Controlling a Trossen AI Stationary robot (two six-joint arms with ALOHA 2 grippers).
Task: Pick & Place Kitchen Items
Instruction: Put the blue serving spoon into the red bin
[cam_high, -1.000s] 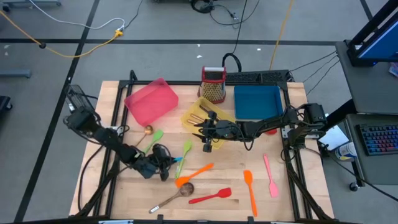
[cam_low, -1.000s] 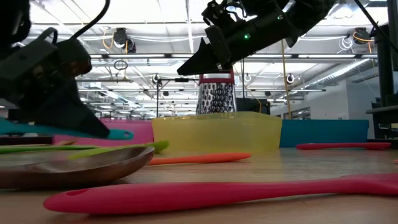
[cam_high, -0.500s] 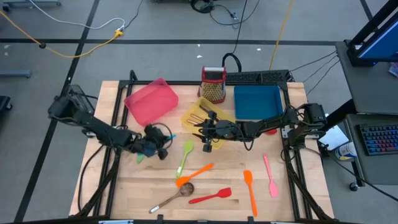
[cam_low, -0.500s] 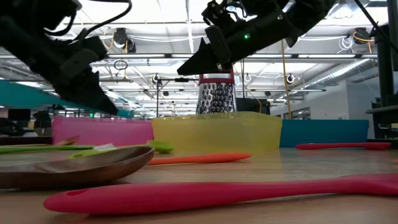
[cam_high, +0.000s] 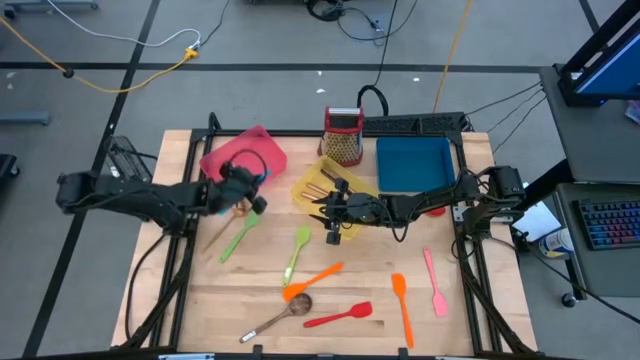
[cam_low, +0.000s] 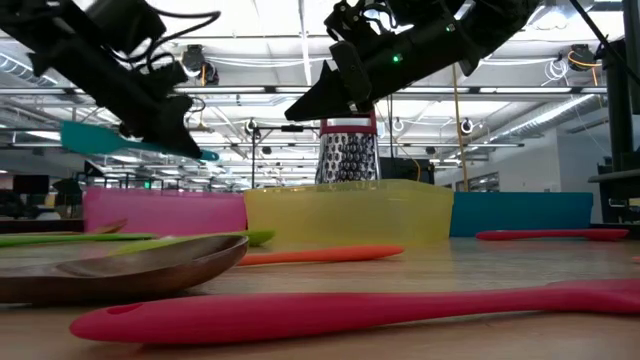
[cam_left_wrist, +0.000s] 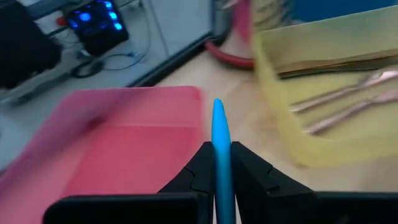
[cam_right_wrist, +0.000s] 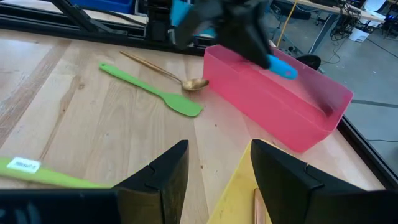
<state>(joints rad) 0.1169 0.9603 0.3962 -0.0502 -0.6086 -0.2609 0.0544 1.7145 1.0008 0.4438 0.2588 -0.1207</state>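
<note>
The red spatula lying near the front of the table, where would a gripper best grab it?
Probably the red spatula is best gripped mid-handle from straight above, fingers either side of the slim shaft. It lies flat with bare wood around it; the brown spoon sits just off its handle end.

Blue spatula (cam_left_wrist: 219, 149): lower handle hidden between the left gripper's fingers (cam_left_wrist: 200, 163). Pink tray (cam_left_wrist: 124, 143) and yellow tray (cam_left_wrist: 323, 99) blurred (wrist view). Far spatulas cut off at low-view edges.

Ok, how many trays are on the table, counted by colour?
Pink tray: 1
Yellow tray: 1
Blue tray: 1
Total: 3
</note>
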